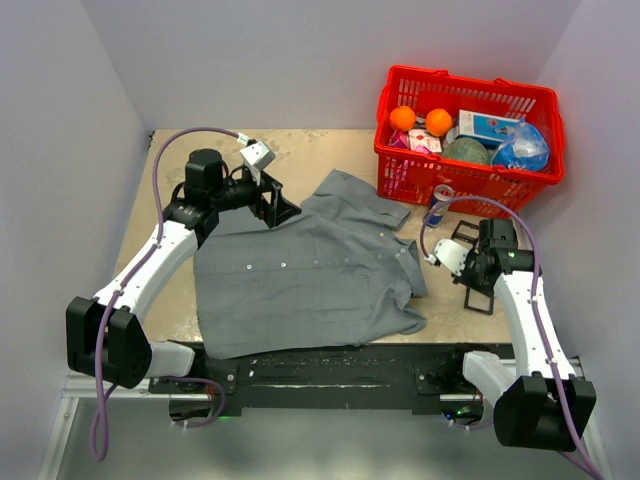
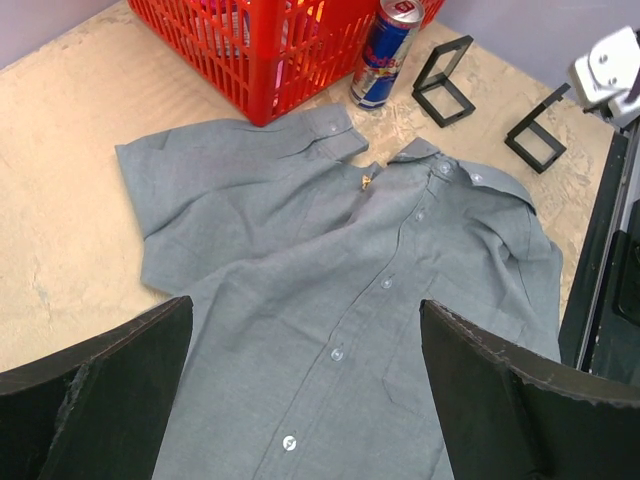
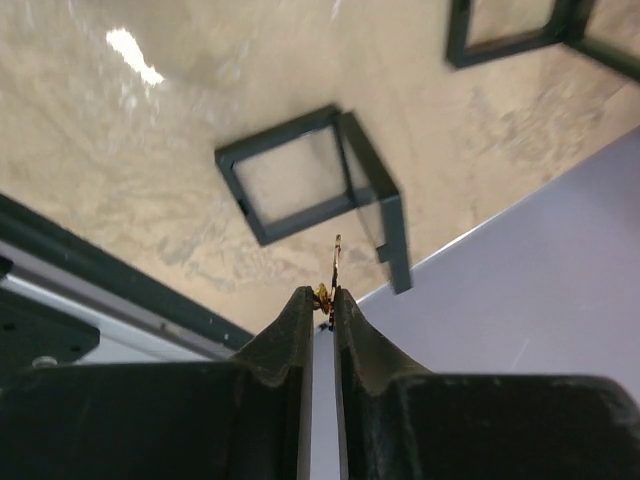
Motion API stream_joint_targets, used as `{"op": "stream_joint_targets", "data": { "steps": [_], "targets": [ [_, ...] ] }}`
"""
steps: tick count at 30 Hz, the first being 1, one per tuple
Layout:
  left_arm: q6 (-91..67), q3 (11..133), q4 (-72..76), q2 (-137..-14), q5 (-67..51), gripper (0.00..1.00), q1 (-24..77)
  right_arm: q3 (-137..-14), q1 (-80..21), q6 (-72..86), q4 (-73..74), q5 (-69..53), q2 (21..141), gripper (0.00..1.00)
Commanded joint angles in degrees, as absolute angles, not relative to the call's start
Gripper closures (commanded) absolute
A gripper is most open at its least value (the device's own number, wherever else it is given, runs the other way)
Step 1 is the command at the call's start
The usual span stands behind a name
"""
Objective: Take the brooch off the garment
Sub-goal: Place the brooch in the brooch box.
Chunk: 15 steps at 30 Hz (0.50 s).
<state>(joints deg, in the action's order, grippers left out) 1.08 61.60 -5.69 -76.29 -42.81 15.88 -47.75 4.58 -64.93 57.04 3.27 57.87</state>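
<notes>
A small gold brooch [image 3: 327,291] with a thin pin is being gripped between the nearly closed jaws of the right gripper [image 3: 322,298]. It is being held well apart from the garment [image 1: 310,275], above one of the black stands [image 3: 392,240] on the table [image 3: 150,150]. The garment is lying flat between the two arms, with its collar turned toward the black stands.

The removing step is therefore being judged as almost done. What is being called for next is a gentle lowering and a release of the brooch on bare table, beside the stand.

One doubt is being noted: a gold speck [image 2: 366,181] is being seen on the cloth just beside the collar, and it cannot be told whether it is a second pin.

The left gripper [image 2: 305,305] is being held over the shirt front, its jaws wide and empty.

A blue and silver can [image 2: 385,50] is being shown in Red Bull colours, but its lettering is too blurred to be read surely.
</notes>
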Motion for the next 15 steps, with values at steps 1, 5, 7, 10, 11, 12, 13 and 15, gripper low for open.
{"op": "stream_joint_targets", "data": {
  "steps": [1,5,7,10,11,12,13,15],
  "targets": [
    [0.4,63.5,-4.8,-76.2,-42.0,0.00,15.3,-42.9,7.2,-73.8,56.3,9.9,55.0,0.98],
    [-1.4,63.4,-4.5,-76.3,-41.9,0.01,15.2,-38.6,7.7,-75.2,52.0,11.9,55.5,0.98],
    [-1.4,63.4,-4.6,-76.5,-42.1,0.00,15.2,-37.7,7.7,-75.7,49.5,12.3,56.2,0.97],
    [-1.6,63.5,-4.7,-76.8,-42.1,0.00,15.2,-36.1,7.7,-75.9,46.0,12.4,58.2,0.96],
    [-1.7,63.8,-4.9,-77.2,-42.2,0.01,15.2,-35.6,7.8,-75.9,45.0,12.5,58.6,0.96],
    [-1.8,64.0,-5.2,-77.3,-42.3,0.01,15.2,-35.3,7.7,-75.9,44.3,12.5,59.6,0.96],
    [-1.9,64.1,-5.3,-77.4,-42.4,0.01,15.2,-35.1,7.7,-75.8,43.0,12.5,60.1,0.95],
    [-2.2,64.4,-5.6,-77.9,-42.5,0.01,15.2,-34.3,7.7,-75.8,41.7,13.0,61.1,0.94]
  ]
}}
